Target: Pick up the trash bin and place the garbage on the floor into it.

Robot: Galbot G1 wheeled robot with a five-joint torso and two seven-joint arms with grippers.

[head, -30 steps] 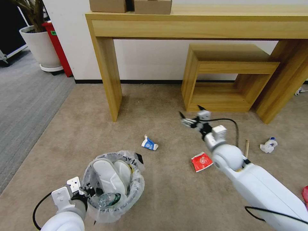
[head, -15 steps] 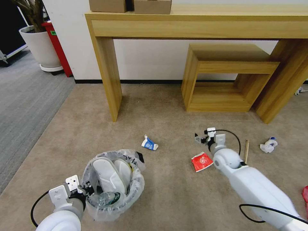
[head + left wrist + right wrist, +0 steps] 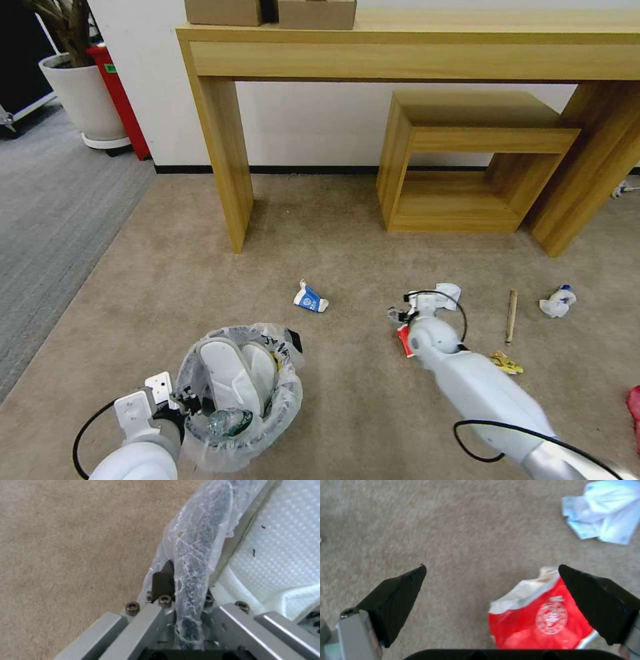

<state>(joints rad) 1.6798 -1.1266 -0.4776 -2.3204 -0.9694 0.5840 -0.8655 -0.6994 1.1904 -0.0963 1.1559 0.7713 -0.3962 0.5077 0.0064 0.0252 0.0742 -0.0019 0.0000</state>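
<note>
1. Right gripper (image 3: 491, 568): jaws spread wide, poised over the red paper cup (image 3: 541, 622), which lies flattened on the carpet (image 3: 200, 267).
2. Left gripper (image 3: 181, 597): jaws pinching the trash bin (image 3: 235, 400) rim and liner.
3. Trash bin: well apart from the cup; holds two white slippers (image 3: 230, 370).

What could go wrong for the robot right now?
1. The open right claw sits off-centre over the flattened red paper cup, so it might close on carpet or only nip an edge.
2. The left claw grips the small round trash bin by its thin rim and bag, which might slip or tear.
</note>
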